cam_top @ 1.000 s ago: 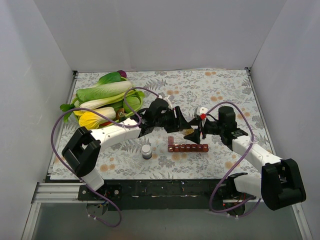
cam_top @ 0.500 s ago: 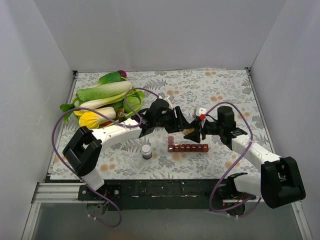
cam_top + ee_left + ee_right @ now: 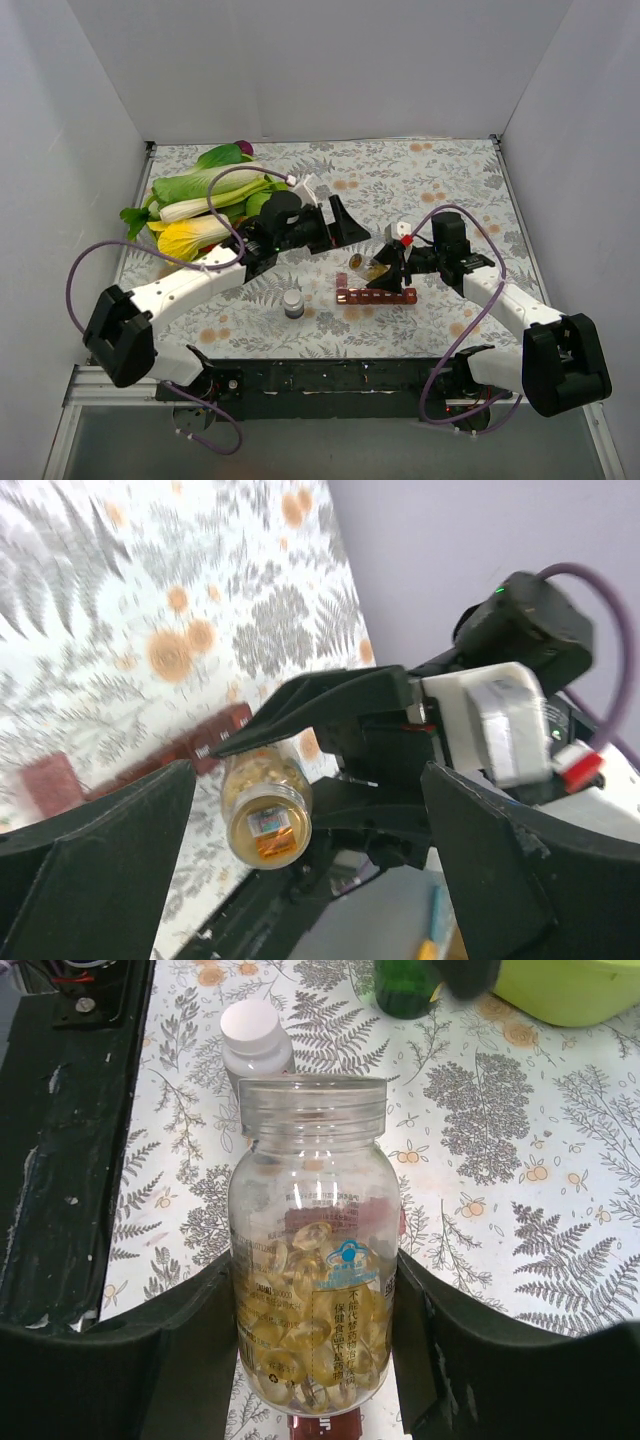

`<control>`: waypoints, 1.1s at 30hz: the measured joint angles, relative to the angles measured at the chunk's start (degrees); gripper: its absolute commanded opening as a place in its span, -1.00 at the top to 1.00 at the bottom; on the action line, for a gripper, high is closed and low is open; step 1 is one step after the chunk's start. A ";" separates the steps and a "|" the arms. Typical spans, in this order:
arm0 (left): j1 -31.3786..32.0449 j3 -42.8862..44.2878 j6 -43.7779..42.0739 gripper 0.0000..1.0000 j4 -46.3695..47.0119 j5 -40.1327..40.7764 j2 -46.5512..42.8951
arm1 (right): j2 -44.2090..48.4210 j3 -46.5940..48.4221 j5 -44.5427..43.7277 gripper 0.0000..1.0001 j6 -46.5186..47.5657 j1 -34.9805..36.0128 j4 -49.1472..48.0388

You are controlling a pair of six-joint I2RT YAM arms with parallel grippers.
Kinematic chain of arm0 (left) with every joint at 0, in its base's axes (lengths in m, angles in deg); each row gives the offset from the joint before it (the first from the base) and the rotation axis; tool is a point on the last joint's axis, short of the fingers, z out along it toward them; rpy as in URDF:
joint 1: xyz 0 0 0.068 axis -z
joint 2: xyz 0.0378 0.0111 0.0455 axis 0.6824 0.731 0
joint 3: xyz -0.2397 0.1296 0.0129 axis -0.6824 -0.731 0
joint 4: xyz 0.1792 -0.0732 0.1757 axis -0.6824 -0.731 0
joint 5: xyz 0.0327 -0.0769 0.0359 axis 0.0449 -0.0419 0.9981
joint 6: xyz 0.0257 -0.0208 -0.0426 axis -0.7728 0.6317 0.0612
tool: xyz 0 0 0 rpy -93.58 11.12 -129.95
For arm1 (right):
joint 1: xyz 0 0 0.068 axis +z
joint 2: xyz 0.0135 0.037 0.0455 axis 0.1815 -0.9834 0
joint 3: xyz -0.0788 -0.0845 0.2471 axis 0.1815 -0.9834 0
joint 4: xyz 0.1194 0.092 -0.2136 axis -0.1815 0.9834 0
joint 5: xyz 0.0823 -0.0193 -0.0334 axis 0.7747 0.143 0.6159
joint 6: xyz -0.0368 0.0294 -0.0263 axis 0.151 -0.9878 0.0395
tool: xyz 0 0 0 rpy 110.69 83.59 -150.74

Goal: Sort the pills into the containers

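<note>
From the top camera, the containers [image 3: 376, 296] lie as a dark red strip on the desk [image 3: 450, 180] at centre frame, with the long axis running left to right. The right gripper [image 3: 370, 269] hangs just above the strip's right half. Its jaws are clamped on a clear bottle [image 3: 355, 263] of yellow pills [image 3: 357, 266] that points toward the left of the picture. The left gripper [image 3: 338, 220] sits well apart, up and left of the strip, with its jaws spread and nothing in them. The right arm is clearly the nearer one.

In the left wrist view, both dark jaws stand wide open at the frame's lower corners. Between them the clear bottle [image 3: 265, 805] hangs in the right gripper [image 3: 300, 770], and the containers [image 3: 205, 745] lie just beyond it.

In the right wrist view, the jaws press both sides of the capped clear bottle [image 3: 312, 1290]. The containers [image 3: 325, 1426] show red at the bottom edge, under the bottle's base end. The mouth points at a white-capped bottle [image 3: 256, 1038], so pouring will probably need the mouth drawn back over the strip and tipped down.
</note>
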 measured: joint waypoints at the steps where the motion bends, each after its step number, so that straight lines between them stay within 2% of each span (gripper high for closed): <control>1: -0.87 -0.66 -1.53 -0.96 0.17 -0.02 -2.21 | -0.02 0.26 0.26 0.92 0.26 0.00 0.57; 6: -3.34 -4.20 -12.13 -0.96 0.52 -0.72 -11.74 | -0.96 2.78 1.97 0.92 1.01 0.00 4.74; 13: -2.62 -18.60 -41.57 -0.93 5.66 -13.57 -25.22 | -1.31 3.23 2.49 0.92 3.26 2.12 7.72; 17: -0.48 -21.14 -56.08 -0.89 6.05 -19.15 -25.68 | -1.01 3.26 0.57 0.92 7.67 5.64 10.38; 20: 1.40 -20.92 -62.18 -0.86 6.34 -21.57 -23.76 | -0.02 3.26 -0.59 0.92 10.23 6.88 11.30; 25: 4.37 -20.22 -67.41 -0.76 6.19 -22.60 -18.71 | 0.81 3.26 -0.74 0.92 12.98 8.00 12.24; 33: 6.23 -19.47 -69.92 -0.67 7.08 -17.03 -16.85 | 0.79 3.21 -1.70 0.93 14.51 8.72 13.73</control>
